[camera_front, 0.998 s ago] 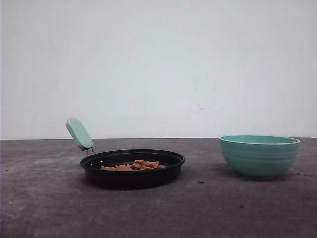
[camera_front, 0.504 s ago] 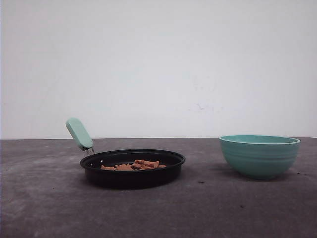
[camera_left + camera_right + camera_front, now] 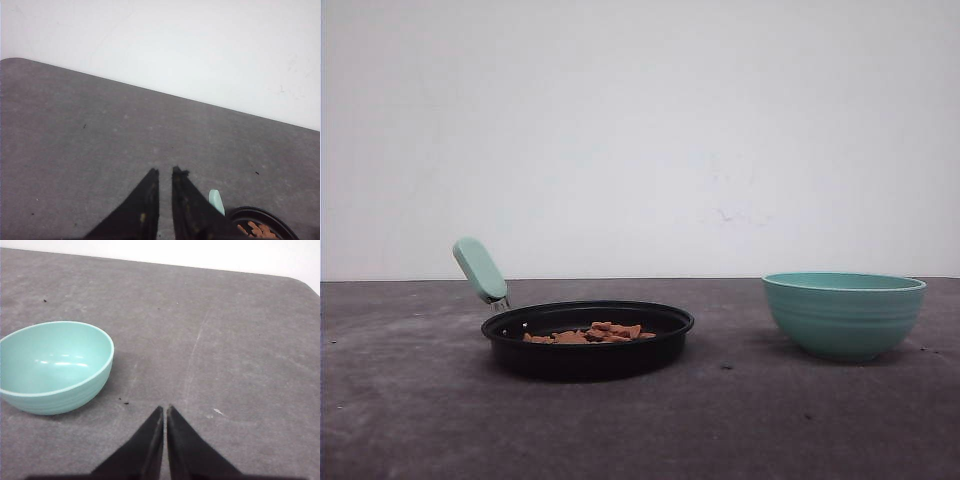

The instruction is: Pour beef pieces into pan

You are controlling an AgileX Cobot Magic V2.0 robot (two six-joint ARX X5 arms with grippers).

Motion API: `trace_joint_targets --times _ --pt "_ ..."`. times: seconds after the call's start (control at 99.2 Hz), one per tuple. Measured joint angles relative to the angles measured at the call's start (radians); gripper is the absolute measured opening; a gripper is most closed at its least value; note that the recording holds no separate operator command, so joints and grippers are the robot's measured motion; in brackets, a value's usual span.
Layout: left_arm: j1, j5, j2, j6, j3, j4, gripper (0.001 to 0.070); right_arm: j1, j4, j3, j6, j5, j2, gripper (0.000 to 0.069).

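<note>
1. Pointing over bare tabletop, the left gripper (image 3: pixel 165 172) has its two black fingers almost together, with only a thin slit between the tips, and nothing is between them; it is closed and empty.
2. Near this gripper, on its side in the left wrist view, the mint-green handle (image 3: pixel 216 201) of the pan (image 3: pixel 262 225) comes out from behind one finger, and a part of the black round rim is seen with some beef pieces (image 3: pixel 257 230) inside.
3. The right gripper (image 3: pixel 164 410) is also closed on nothing; its dark fingers meet at the tips above the grey table (image 3: pixel 240 340).
4. Beside the right gripper, but apart from it, stands the teal ribbed bowl (image 3: pixel 52 367). It is upright, its inside looks clean and glossy, and I see no food in it. A few dark crumbs lie on the table close to it.
5. In the front view the pan (image 3: pixel 588 340) sits flat on the table on the left side, with its handle (image 3: pixel 480 270) rising tilted up to the left on a short metal neck.
6. The beef pieces (image 3: pixel 590 333) lie in a low reddish-brown heap on the bottom of the pan, all below the rim.
7. The bowl (image 3: pixel 843 314) stands on the right side, well apart from the pan, with bare table (image 3: pixel 420 420) between them.
8. Behind the table there is a plain white wall (image 3: pixel 640 130).
</note>
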Motion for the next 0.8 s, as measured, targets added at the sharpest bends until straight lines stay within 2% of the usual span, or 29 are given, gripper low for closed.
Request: trace_joint_targets --times 0.071,0.131,0.272,0.363,0.454,0.504,0.575,0.655,0.796 --pt "-0.001 -0.002 -0.014 0.008 0.000 -0.001 0.0022 0.000 0.000 0.000 0.000 0.000 0.000 0.0010" --pt "-0.002 -0.025 -0.035 0.051 -0.002 0.013 0.0022 0.000 0.000 0.000 0.000 0.000 0.000 0.0010" --pt "0.008 -0.039 -0.126 0.137 -0.018 0.045 0.0022 0.000 0.000 0.000 0.000 0.000 0.000 0.0010" --pt "0.043 -0.042 -0.196 0.173 -0.114 0.092 0.0022 0.000 0.000 0.000 0.000 0.000 0.000 0.0010" --pt "0.092 -0.039 -0.257 0.184 -0.289 0.184 0.0022 0.000 0.000 0.000 0.000 0.000 0.000 0.0010" --pt "0.126 -0.012 -0.284 0.182 -0.402 0.254 0.0022 0.000 0.000 0.000 0.000 0.000 0.000 0.0010" --pt "0.171 0.062 -0.324 0.164 -0.552 0.336 0.0022 0.000 0.000 0.000 0.000 0.000 0.000 0.0010" --pt "0.205 0.130 -0.338 0.130 -0.672 0.357 0.0022 0.000 0.002 0.000 0.000 0.000 0.000 0.0010" --pt "0.238 0.139 -0.335 0.117 -0.741 0.290 0.0022 0.000 0.002 0.000 0.000 0.000 0.000 0.0010"
